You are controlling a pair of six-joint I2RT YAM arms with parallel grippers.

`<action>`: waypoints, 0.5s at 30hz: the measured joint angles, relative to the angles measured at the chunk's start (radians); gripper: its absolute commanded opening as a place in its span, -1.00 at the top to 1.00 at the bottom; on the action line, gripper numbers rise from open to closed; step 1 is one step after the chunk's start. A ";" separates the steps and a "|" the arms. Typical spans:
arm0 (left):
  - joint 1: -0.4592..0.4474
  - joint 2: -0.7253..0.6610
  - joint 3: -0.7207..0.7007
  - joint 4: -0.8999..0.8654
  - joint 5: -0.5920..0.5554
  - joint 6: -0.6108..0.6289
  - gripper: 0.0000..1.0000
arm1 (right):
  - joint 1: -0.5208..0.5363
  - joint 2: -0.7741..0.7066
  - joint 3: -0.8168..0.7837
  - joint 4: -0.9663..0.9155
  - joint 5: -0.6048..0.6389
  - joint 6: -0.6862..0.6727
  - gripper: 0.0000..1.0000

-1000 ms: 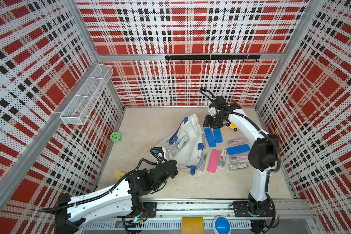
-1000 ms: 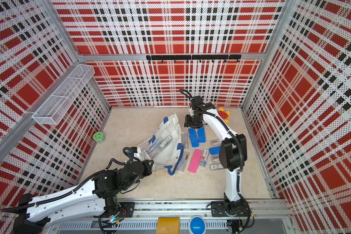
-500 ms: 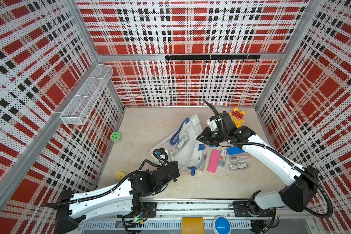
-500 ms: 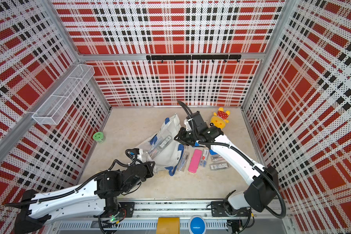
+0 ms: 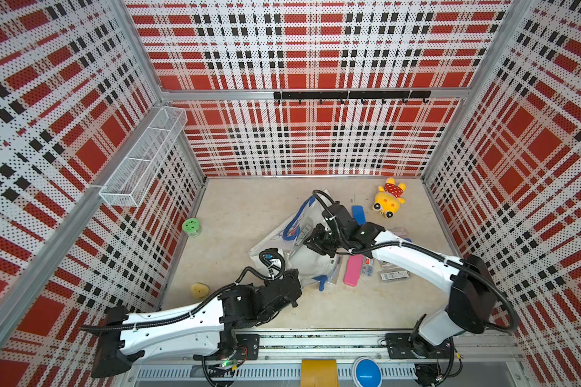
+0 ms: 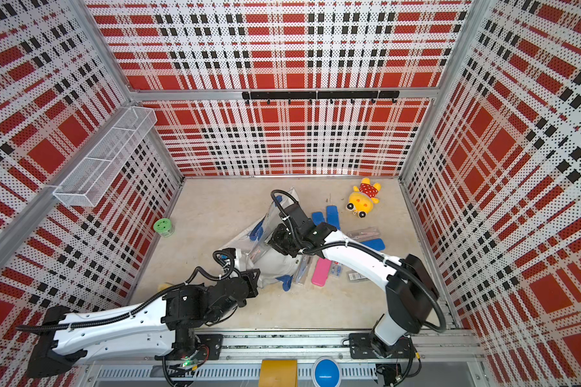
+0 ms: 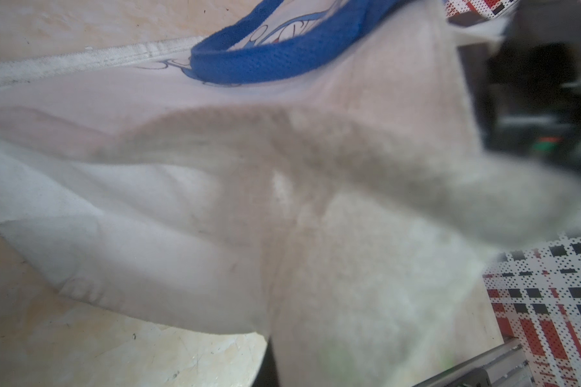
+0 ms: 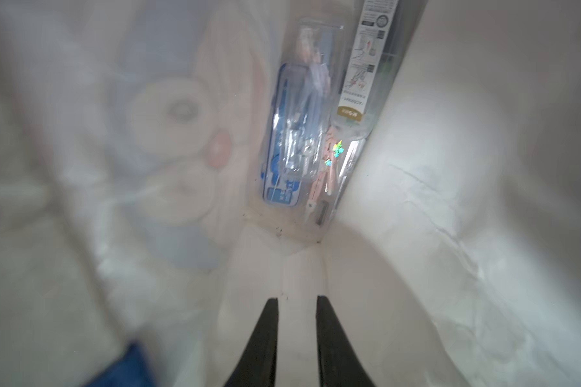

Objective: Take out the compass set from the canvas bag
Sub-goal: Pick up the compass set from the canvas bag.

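Top views both show the left pincer [image 5: 294, 275] still clamped on the near corner of the canvas bag [image 5: 311, 264], just where it was a second ago; the right pincer [image 5: 312, 246], then out by the blue cases [image 5: 358, 213] beyond the bag, has swung back into the bag's mouth, uncovering the plush toy [image 5: 388, 197] it hid. Far to the left of the left pincer a wire basket [image 5: 141, 164] hangs on the wall, with a green tub [image 5: 191, 227] and a yellow lump [image 5: 199, 289] on the floor nearer to it; to the right of the right pincer, by its arm, lie a pink case [image 5: 354, 269] and clear packs [image 5: 394, 275], the blue cases and the toy beyond. A blue handle [image 7: 282, 63] loops just left of the right pincer, and bag cloth closes in on both sides of it. In the right wrist view its black fingers [image 8: 265, 335] stand a narrow gap apart, gripping nothing. Ahead of them, deeper in the bag and well clear of the tips, lies the compass set [image 8: 291, 140], a clear case with a blue inlay; just beside it are a pinkish compass [image 8: 327, 167] and a labelled clear pack [image 8: 366, 60].
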 measured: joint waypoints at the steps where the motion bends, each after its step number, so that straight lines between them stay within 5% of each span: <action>1: -0.008 0.000 0.000 0.000 -0.007 0.003 1.00 | 0.000 0.027 0.002 0.008 0.003 0.011 0.46; 15: -0.123 0.000 -0.001 0.000 -0.066 0.016 1.00 | -0.004 0.286 0.025 0.201 0.006 0.107 -0.16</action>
